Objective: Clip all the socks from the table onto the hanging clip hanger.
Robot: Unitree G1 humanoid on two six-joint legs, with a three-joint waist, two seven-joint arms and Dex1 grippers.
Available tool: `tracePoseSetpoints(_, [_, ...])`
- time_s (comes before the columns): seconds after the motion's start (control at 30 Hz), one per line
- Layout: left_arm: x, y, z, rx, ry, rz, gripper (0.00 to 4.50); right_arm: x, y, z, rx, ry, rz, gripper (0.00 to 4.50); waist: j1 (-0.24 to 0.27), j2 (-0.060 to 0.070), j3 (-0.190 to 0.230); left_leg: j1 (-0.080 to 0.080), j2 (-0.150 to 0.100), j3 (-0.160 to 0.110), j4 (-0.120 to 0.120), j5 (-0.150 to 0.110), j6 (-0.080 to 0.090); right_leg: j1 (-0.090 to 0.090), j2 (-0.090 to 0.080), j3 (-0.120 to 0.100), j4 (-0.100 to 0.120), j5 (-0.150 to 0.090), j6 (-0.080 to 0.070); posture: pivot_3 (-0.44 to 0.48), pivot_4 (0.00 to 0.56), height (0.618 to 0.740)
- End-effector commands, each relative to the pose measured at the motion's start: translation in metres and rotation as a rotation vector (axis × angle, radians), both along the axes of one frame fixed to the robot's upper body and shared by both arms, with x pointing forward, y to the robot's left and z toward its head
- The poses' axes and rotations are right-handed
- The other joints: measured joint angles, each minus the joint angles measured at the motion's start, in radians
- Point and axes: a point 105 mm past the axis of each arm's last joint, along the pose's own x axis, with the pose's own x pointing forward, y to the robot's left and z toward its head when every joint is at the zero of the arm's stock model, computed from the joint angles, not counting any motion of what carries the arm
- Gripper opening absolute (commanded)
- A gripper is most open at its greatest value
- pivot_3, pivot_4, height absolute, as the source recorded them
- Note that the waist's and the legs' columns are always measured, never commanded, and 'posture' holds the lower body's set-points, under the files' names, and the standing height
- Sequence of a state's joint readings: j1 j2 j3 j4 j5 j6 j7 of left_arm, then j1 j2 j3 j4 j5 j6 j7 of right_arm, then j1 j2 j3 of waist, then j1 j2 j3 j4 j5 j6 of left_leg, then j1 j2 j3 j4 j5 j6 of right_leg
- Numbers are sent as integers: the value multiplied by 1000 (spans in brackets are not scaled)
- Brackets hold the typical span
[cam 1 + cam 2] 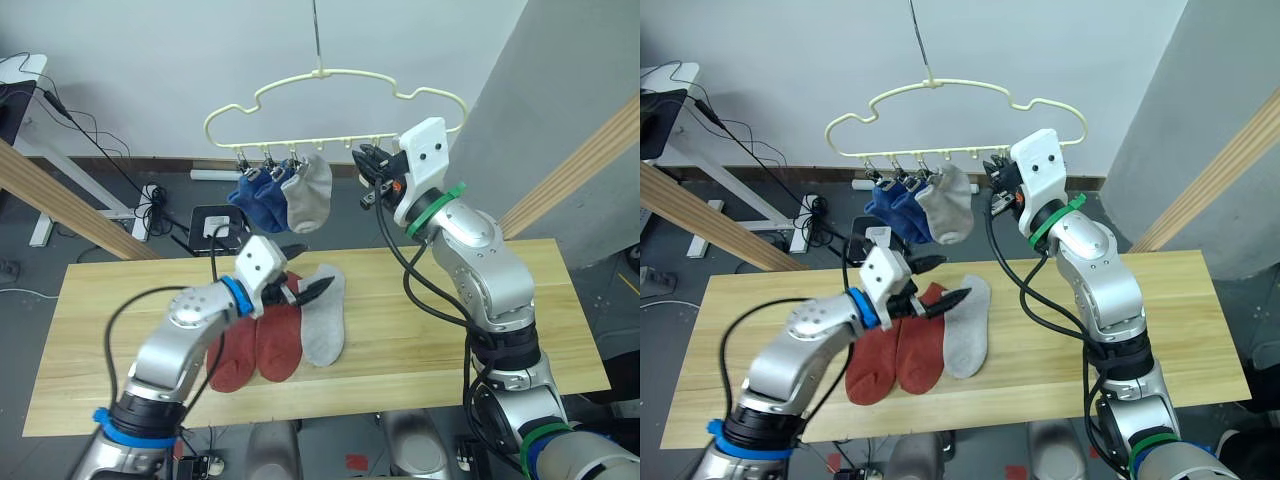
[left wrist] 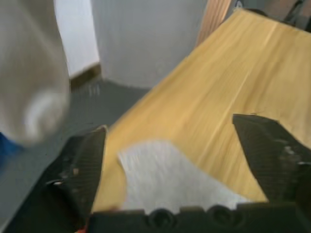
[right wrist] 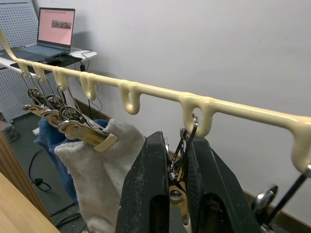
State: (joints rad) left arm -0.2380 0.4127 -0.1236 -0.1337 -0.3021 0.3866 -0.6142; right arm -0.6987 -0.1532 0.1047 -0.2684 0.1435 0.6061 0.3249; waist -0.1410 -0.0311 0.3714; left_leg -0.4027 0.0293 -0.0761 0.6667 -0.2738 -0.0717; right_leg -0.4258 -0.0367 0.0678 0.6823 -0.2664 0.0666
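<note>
The pale-yellow clip hanger (image 1: 330, 82) hangs above the table's (image 1: 100, 320) far edge. Two blue socks (image 1: 258, 198) and one light grey sock (image 1: 308, 195) hang from its left clips. Two rust-red socks (image 1: 280, 340) and a light grey sock (image 1: 325, 320) lie side by side on the table. My left gripper (image 1: 310, 272) hovers open just above the grey sock (image 2: 165, 179) on the table. Raised to the hanger's rail (image 3: 146, 90), my right gripper (image 3: 176, 141) is shut on a metal clip (image 3: 177, 179) just right of the hung grey sock (image 3: 102, 165).
Thick wooden rails slant past the table on the left (image 1: 60, 200) and on the right (image 1: 580, 165). A black box (image 1: 210, 225) and cables lie on the floor behind the table. A laptop (image 3: 53, 26) sits on a desk to the far left.
</note>
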Motion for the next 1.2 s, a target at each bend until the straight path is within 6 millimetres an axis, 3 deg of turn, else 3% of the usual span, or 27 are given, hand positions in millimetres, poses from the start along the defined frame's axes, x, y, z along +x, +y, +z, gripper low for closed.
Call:
tracePoseSetpoints(0.03, [6, -4, -13, -3, 11, 64, 4500, -8, 3, 14, 13, -50, 24, 108, -1, 0, 0, 0, 0, 0, 0, 0, 0, 0, 0, 0, 0, 0, 0, -231, 310, 733])
tracePoseSetpoints(0.17, [20, -6, -34, 21, 48, 163, 4500, -9, 2, 11, 8, -42, 26, 108, -2, 0, -1, 0, 0, 0, 1, 0, 0, 0, 0, 0, 1, 0, 0, -237, 311, 733])
tracePoseSetpoints(0.43, [23, -20, -55, 137, 47, 133, 4500, -9, 4, 9, 10, -32, 32, 108, -4, 0, -1, 0, 0, 0, 1, 0, 0, 0, 0, 0, 1, 1, 0, -239, 312, 733])
tracePoseSetpoints(0.63, [20, -16, -68, 235, 49, 115, 3223, -8, 4, 7, 14, -20, 30, 108, -5, 0, -3, 0, 0, 0, 1, 0, 0, 0, 0, 0, 1, 1, 0, -239, 314, 733])
tracePoseSetpoints(1.03, [17, -14, -70, 285, 3, 87, 107, -9, 6, 6, 20, -9, 31, 108, -5, 0, -7, 1, 0, 0, 1, 0, 0, 1, 0, 0, 2, 1, 0, -239, 318, 733])
tracePoseSetpoints(1.1, [16, -14, -69, 285, -17, 79, 0, -9, 6, 5, 20, -9, 30, 108, -5, 0, -7, 1, 0, 0, 1, 0, 0, 1, 0, 0, 2, 1, 0, -241, 320, 733])
tracePoseSetpoints(1.2, [19, -19, -51, 268, -143, 64, 0, -9, 5, 6, 20, -10, 28, 108, -5, 0, -7, 1, 0, 0, 1, 0, 1, 1, 0, 0, 1, 1, 0, -241, 320, 733])
